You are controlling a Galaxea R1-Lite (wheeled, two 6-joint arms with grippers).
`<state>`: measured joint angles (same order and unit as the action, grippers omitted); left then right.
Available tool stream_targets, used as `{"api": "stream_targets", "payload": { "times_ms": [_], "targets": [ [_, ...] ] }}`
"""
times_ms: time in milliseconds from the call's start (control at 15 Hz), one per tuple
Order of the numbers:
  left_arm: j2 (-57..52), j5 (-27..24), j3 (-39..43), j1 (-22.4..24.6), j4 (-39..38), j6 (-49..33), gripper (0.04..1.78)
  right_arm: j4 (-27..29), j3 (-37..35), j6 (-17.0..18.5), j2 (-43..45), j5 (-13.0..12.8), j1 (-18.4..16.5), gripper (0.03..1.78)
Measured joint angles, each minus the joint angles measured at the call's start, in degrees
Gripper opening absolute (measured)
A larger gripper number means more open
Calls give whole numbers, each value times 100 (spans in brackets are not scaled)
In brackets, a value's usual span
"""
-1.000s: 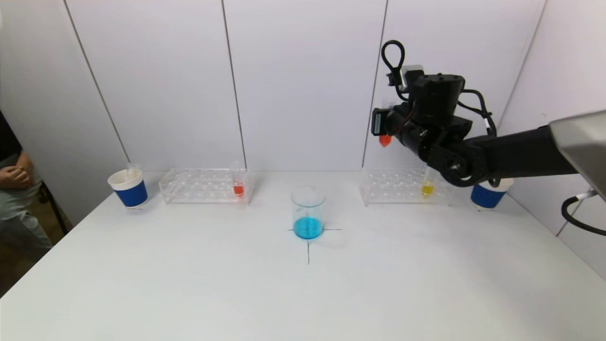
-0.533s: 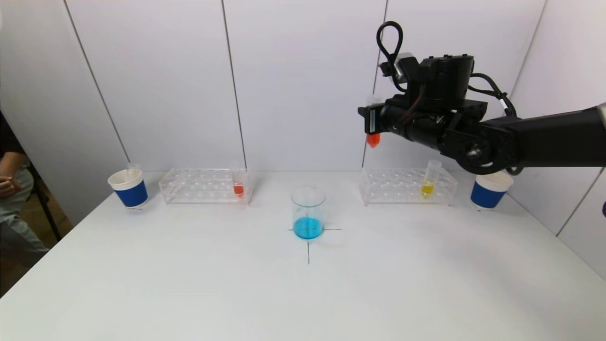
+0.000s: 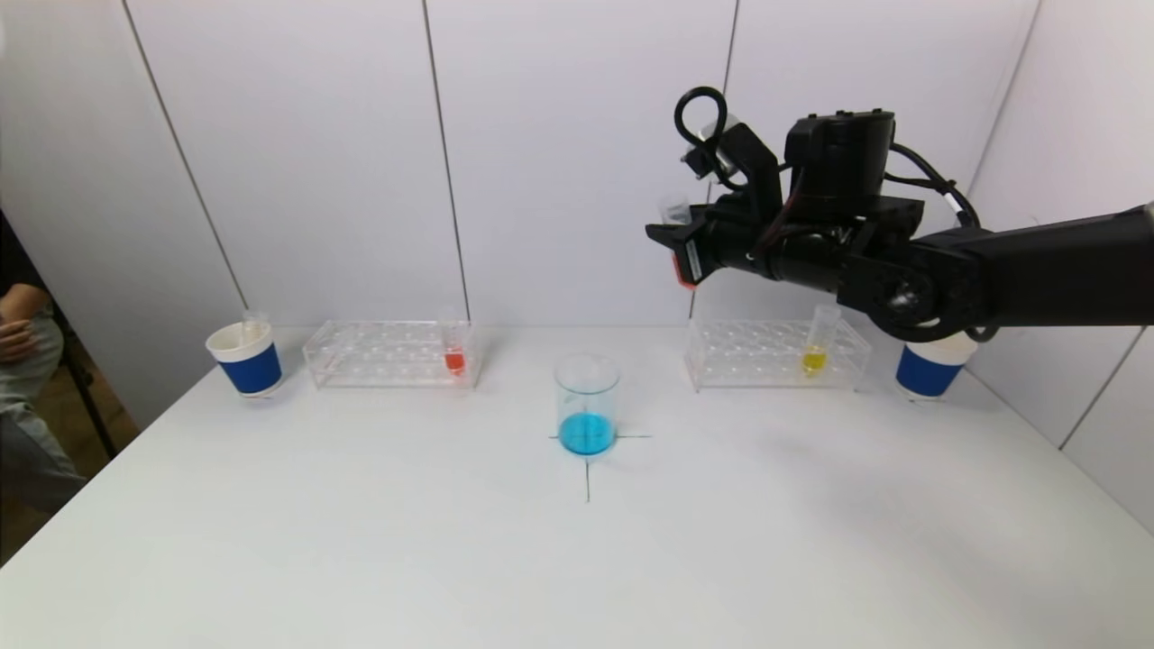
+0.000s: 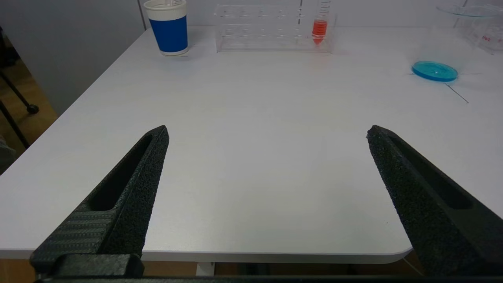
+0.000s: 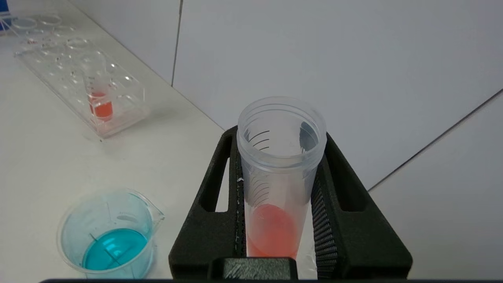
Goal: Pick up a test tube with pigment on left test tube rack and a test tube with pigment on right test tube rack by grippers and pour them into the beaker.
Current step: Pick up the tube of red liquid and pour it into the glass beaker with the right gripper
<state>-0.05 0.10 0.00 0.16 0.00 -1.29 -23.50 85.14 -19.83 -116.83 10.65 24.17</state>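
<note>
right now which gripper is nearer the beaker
Probably the right. The right gripper, shut on a red-pigment test tube, is raised above and to the right of the beaker. The left gripper is open, low by the table's near left edge.

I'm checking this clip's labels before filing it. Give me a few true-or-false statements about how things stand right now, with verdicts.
1. The right claw grips a tube with orange-red liquid. True.
2. The beaker is empty. False: it holds blue liquid at the bottom.
3. The left claw is clamped on a tube. False: its fingers are spread wide over bare table, holding nothing.
4. A tube with yellow liquid stands in the right rack. True.
5. The left rack has no tube in it. False: a tube with red liquid stands at the end nearer the beaker.
6. A blue paper cup stands at the left rack's outer end. True.
</note>
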Motion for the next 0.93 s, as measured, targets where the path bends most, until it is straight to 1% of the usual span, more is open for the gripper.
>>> {"api": "stream_targets", "payload": {
  "times_ms": [67, 200, 267, 333, 467, 600, 667, 800, 933],
  "targets": [
    [0, -2, 0, 0, 0, 2, 176, -6, -16, -150, -17, 168, -28, 53],
    [0, -2, 0, 0, 0, 0, 176, -22, -27, -375, -56, 634, -78, 53],
    [0, -2, 0, 0, 0, 2, 176, -22, -28, -607, -87, 908, -135, 53],
    [0, -2, 0, 0, 0, 0, 176, -26, -20, -877, -124, 1092, -188, 53],
    [0, -2, 0, 0, 0, 0, 176, -39, -2, -1374, -207, 1265, -244, 53],
    [0, -2, 0, 0, 0, 0, 176, -44, 28, -1721, -273, 1542, -295, 53],
    [0, -2, 0, 0, 0, 0, 176, -41, 39, -1916, -299, 1632, -325, 53],
    [0, -2, 0, 0, 0, 0, 176, -39, 96, -2338, -367, 1748, -347, 53],
    [0, 0, 0, 0, 0, 0, 176, -45, 127, -2636, -422, 1847, -358, 53]
  ]
}}
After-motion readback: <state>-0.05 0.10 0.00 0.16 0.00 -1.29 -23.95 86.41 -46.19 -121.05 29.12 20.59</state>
